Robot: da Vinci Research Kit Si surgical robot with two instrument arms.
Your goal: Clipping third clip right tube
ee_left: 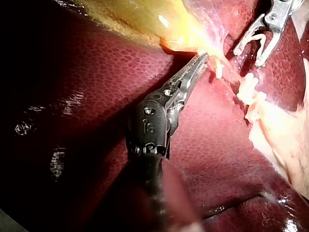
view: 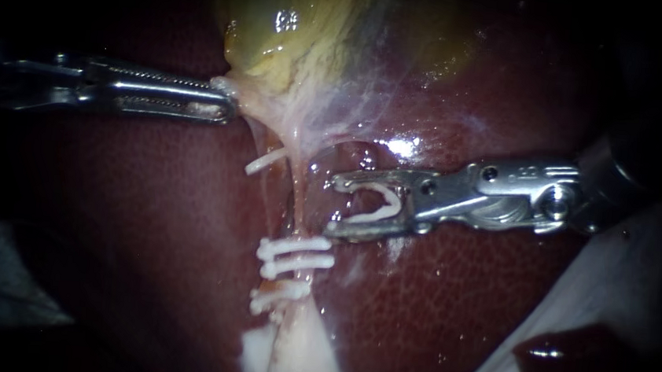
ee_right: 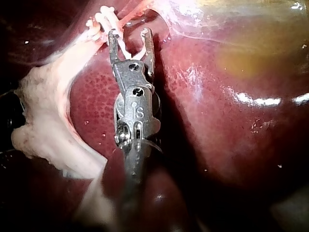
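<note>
At gallbladder [view: 279, 40] neck, left instrument [view: 226, 100] end effector clamped shut on tissue. End effector of right instrument [view: 332, 206] spread wide, cradling open clip [view: 393, 203], just right of right tube [view: 296, 199], far side of placed clips [view: 294, 258]. Risk: firing short, catching only membrane or liver [view: 456, 298].

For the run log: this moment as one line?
left instrument jaws shut on gallbladder edge | right instrument jaws hold clip beside tube, not around it | white clips lower on tube
</note>
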